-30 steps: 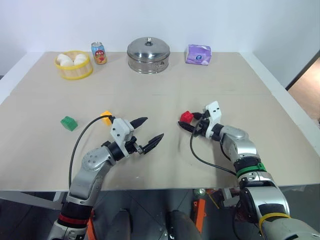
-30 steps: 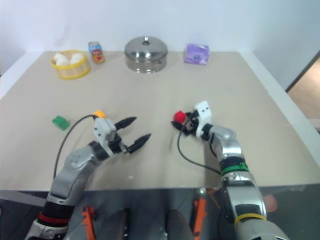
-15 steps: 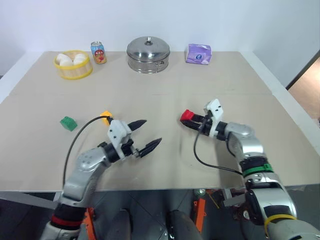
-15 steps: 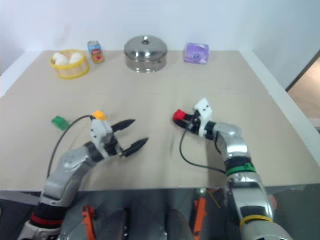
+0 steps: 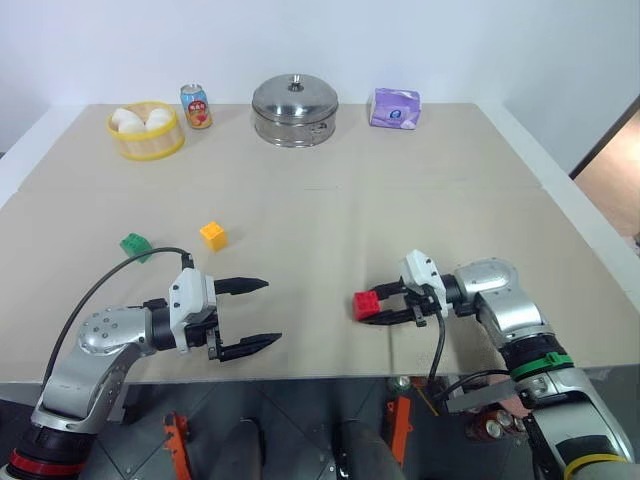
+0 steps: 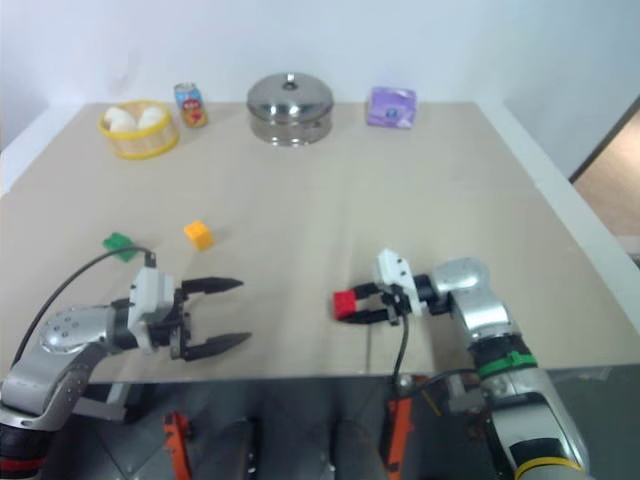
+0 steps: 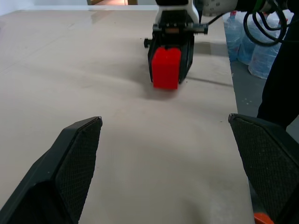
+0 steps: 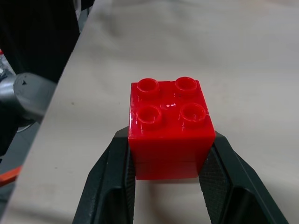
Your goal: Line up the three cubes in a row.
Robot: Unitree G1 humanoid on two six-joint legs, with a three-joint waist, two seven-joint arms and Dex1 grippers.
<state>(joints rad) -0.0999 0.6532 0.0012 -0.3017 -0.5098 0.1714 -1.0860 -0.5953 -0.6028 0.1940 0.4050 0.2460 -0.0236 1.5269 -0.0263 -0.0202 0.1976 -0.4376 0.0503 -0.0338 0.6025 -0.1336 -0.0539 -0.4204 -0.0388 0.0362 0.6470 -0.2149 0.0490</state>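
Right gripper (image 5: 372,307) clamps the red cube (image 5: 366,305) near the table's (image 5: 400,190) front edge; left gripper (image 5: 257,314) gapes wide, holding nothing; yellow cube (image 5: 212,235) and green cube (image 5: 136,245) sit apart at left.

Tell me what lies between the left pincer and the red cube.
Nothing: between the open left pincer and the red cube, held in the right pincer, lies bare table, as the left eye and left wrist views show.

Bare tabletop (image 5: 320,215) mid; pot (image 5: 295,108), can (image 5: 197,105), basket (image 5: 146,129) far edge.
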